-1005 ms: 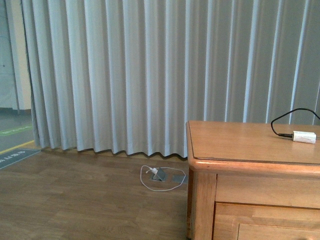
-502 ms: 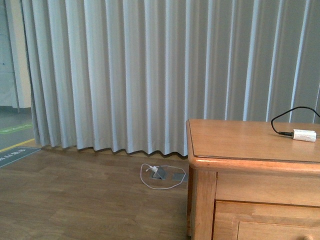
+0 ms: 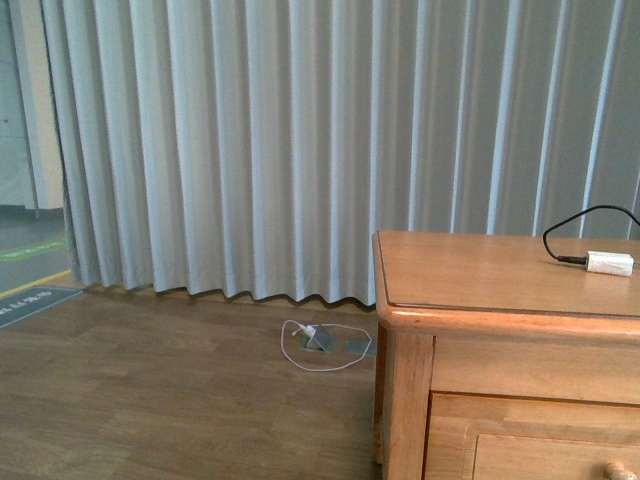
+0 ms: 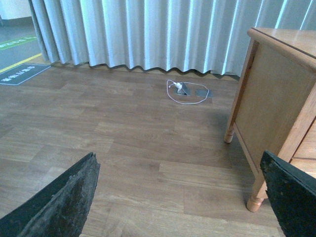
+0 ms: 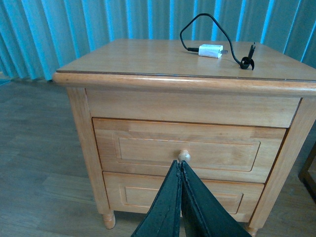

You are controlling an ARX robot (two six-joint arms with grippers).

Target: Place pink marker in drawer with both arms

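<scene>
Honey-coloured drawer [image 5: 187, 146] is fully shut; contents hidden. Right gripper [image 5: 180, 165] fingers pressed together, apparently just short of the knob [image 5: 184, 155] at 6 o'clock. Left gripper [image 4: 182, 197] fingers wide apart, empty. Pink marker unseen.

The honey-coloured wooden counter [image 5: 163, 59] carries a small white box [image 5: 210, 51] with a looped black cable [image 5: 207, 22] near its back edge. On the wood floor [image 4: 123, 143], a white cord [image 4: 183, 96] circles grey floor plates [image 4: 193, 90].
</scene>
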